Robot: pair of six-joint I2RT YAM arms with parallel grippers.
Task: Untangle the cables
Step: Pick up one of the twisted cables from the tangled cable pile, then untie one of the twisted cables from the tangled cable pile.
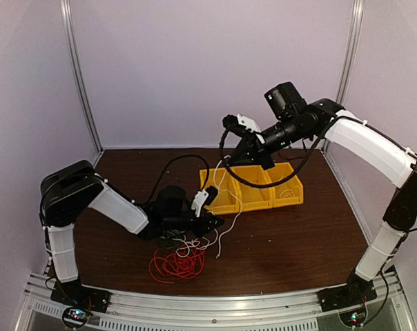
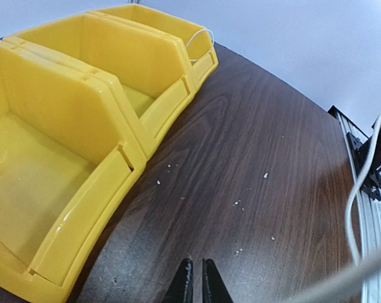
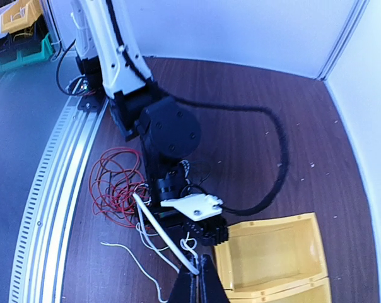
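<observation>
Three yellow bins (image 1: 253, 203) stand in a row, and a thin white wire loop (image 2: 202, 39) shows in the rightmost one. In front of the bins' left end, the red cable (image 1: 177, 264) lies in loose, tangled loops. Above that end, the right gripper (image 3: 197, 281) is clamped on the white cable (image 3: 162, 230), which runs down to the red loops. Beside the leftmost bin, the left gripper (image 2: 195, 285) is almost fully closed.

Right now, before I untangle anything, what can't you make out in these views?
- Black cable: top view, lost in dark clutter under the left arm.
- Left pincer: left wrist view, the bottom edge cuts off all but the tips; any wire between them is too thin to tell.
- White cable: left wrist view, blurred near the lens.
- Far bin: left wrist view, floor hidden behind bin walls.
</observation>
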